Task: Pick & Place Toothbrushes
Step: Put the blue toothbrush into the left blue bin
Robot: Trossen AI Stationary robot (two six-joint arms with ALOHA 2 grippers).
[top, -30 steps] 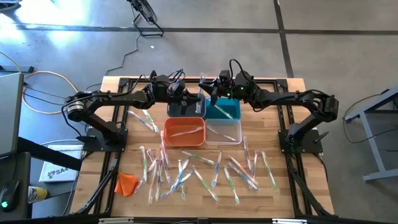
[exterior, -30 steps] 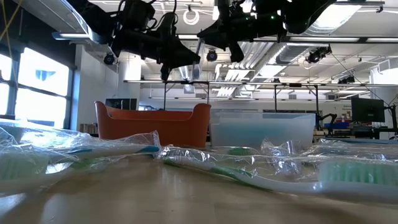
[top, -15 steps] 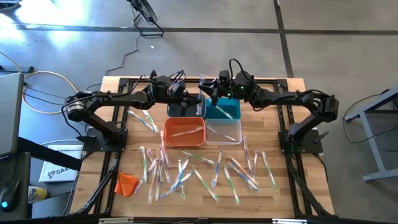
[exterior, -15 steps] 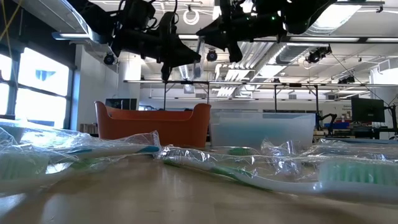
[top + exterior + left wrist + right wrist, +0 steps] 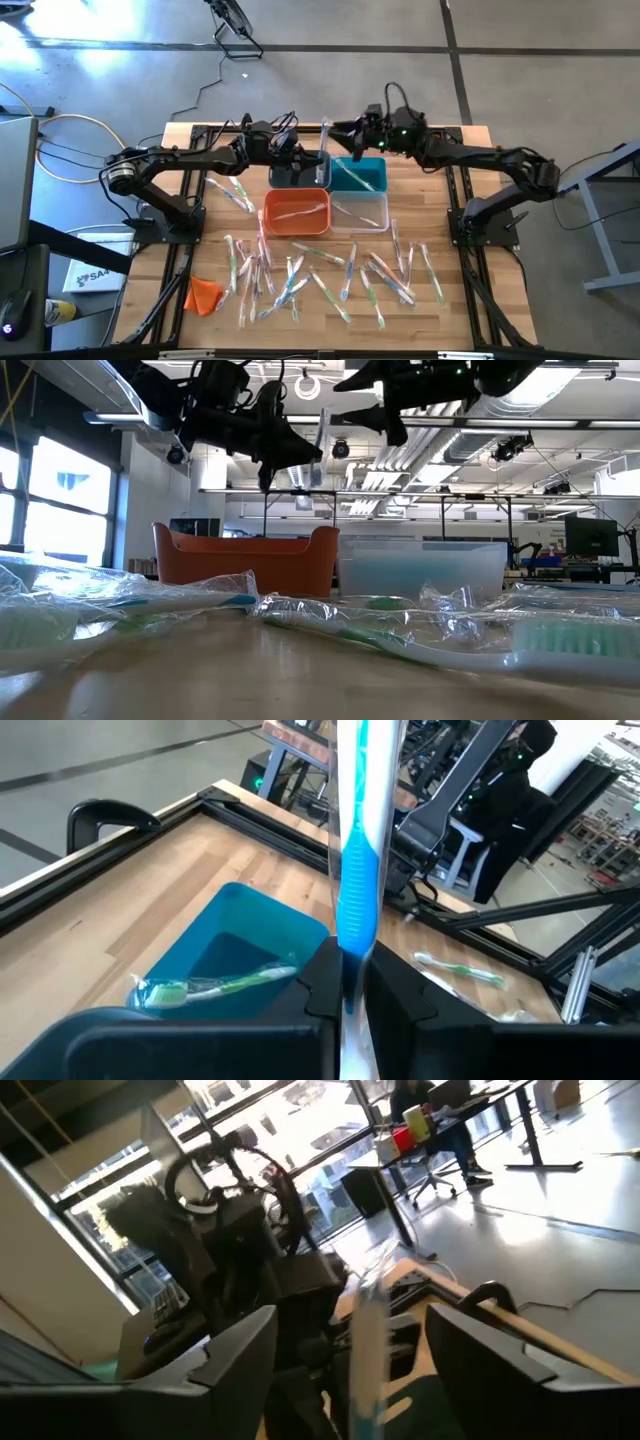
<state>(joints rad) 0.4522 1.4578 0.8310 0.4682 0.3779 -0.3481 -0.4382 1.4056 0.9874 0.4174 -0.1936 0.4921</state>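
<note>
Left arm: reaches in from the left over the back bins.
Left gripper [image 5: 345, 982]: clamped on a blue-handled toothbrush [image 5: 357, 890], over the dark grey bin [image 5: 297, 172].
Brush axis: upright, rising out of the fingers; teal bin [image 5: 358, 175] just beside.
Right gripper [image 5: 348, 133]: fingers spread, empty, just beside the brush.
Nearer arm: left.

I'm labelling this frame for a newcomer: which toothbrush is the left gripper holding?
Find the four bins at the table's far middle. Above the dark grey bin, the left gripper pinches a wrapped blue-handled toothbrush. Unlike the others, lying flat, it stands upright in the air.
</note>
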